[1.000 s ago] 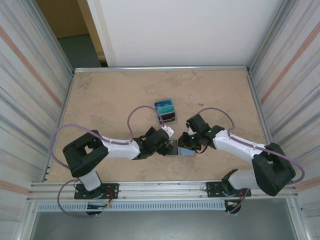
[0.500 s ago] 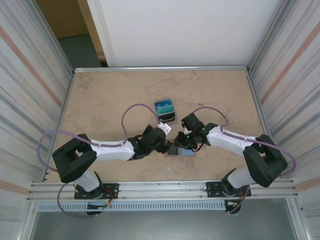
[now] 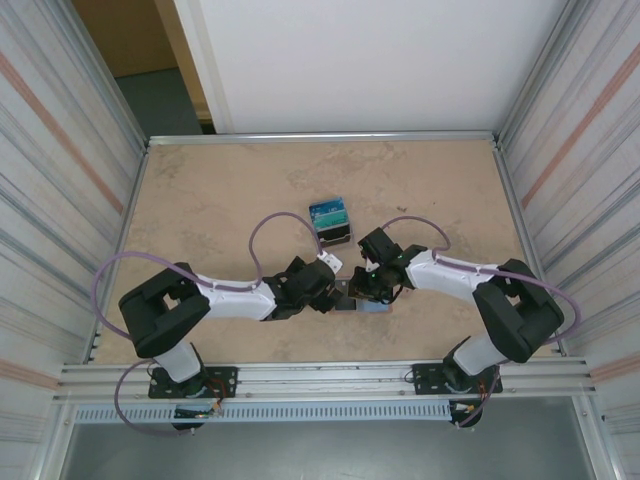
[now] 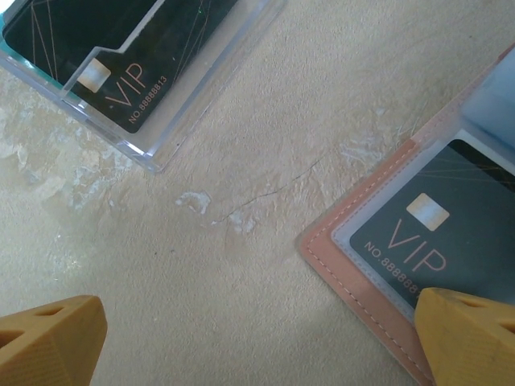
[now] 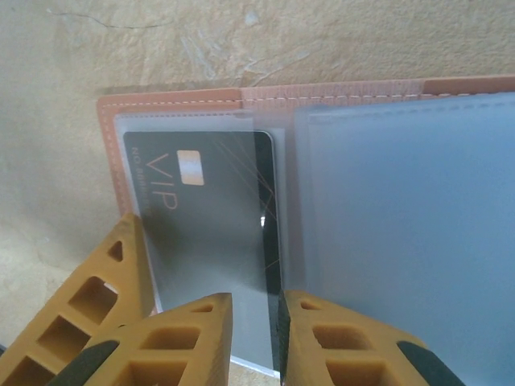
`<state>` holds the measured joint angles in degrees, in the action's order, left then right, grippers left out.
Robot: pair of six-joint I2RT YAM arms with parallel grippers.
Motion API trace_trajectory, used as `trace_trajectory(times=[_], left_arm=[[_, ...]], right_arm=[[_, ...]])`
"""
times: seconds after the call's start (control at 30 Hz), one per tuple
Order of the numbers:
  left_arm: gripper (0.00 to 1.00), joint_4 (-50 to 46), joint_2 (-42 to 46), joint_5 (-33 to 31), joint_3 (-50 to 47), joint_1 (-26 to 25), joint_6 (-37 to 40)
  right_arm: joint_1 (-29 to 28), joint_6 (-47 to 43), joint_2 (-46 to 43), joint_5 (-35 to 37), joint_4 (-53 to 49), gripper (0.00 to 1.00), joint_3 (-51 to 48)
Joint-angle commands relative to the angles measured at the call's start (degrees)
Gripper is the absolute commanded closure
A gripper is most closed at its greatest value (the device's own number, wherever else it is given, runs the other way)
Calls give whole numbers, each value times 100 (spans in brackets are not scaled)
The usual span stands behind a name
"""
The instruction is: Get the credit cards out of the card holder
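The card holder (image 3: 368,304) lies open on the table between both grippers, tan leather with pale blue-grey panels (image 5: 402,225). A dark credit card (image 5: 201,217) marked VIP sits in its left clear sleeve. My right gripper (image 5: 256,299) hovers low over that card's right edge. Its jaws stand a narrow gap apart with nothing clamped between them. My left gripper (image 4: 261,338) is wide open, one fingertip (image 4: 471,338) over the holder's corner (image 4: 362,265) and the other over bare table. That same card (image 4: 438,229) also shows in the left wrist view.
A clear plastic stand (image 3: 332,222) with blue and teal cards stands just behind the grippers. Its corner (image 4: 161,137) with another VIP card lies close to my left gripper. The table is walled by a metal frame (image 3: 320,137).
My right arm has drawn in, bringing its gripper leftward over the holder. The left arm swung out and back. The holder has stayed in place and both jaw openings are unchanged.
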<state>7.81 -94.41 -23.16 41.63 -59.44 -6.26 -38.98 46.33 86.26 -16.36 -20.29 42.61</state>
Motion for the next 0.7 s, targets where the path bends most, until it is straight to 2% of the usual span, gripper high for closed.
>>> trace_trajectory(times=[0.0,0.27,0.67], left_arm=[[1,-139,-58,-109,109,-34,-56],[1,-499,-134,-178,279,-41,-54],[1,-780,-168,-208,391,-40,-94]], right_arm=[[19,93,140,13,-212,78,120],[88,137,190,-124,-84,79,34],[497,322,-132,-1224,1204,78,-668]])
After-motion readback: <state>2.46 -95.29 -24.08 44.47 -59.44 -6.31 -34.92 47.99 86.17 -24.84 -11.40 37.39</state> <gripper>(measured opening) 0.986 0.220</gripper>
